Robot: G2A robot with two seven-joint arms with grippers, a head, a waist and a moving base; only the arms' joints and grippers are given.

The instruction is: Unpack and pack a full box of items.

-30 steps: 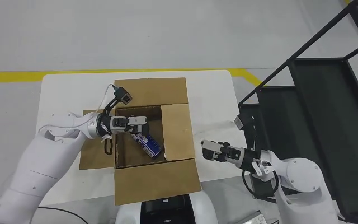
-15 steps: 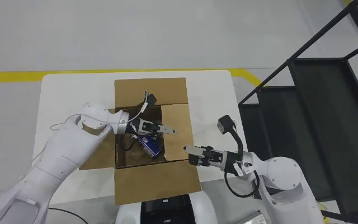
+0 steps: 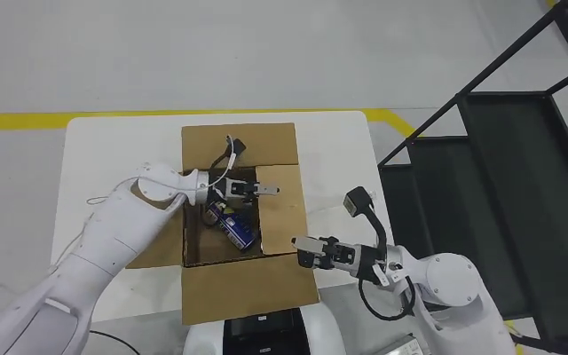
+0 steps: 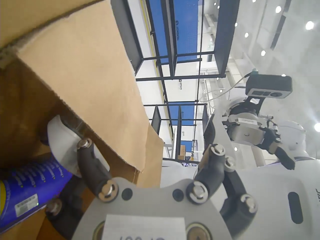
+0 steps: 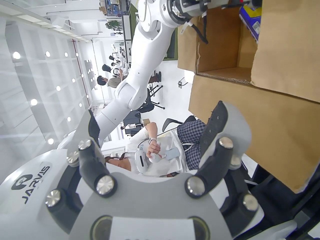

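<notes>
Well, the left gripper [image 3: 266, 189] hangs spread over the cardboard box [image 3: 240, 146], and its wrist view shows why. One finger sits inside the box and the other outside, with the edge of the side flap [image 3: 282, 209] standing between them, not yet pinched. Just below the inner finger a blue can [image 3: 238, 230] lies on its side at the bottom of the box, near the wall under that flap. The right gripper [image 3: 300, 250] is spread too and holds nothing. It hovers just off the box's near corner, beside the near flap [image 3: 248, 288]. The whole box sits on the white table [image 3: 337, 160].

To my eye the step is getting that side flap out of the way so the can is reachable. Doing it well means sliding the fingers deeper along the flap before closing, so the grip takes board rather than just the lip. Then the flap should swing about its crease rather than be pulled, or the light box may slide or tip. The inner finger should keep off the can. The right gripper looks well placed to steady the near corner.
</notes>
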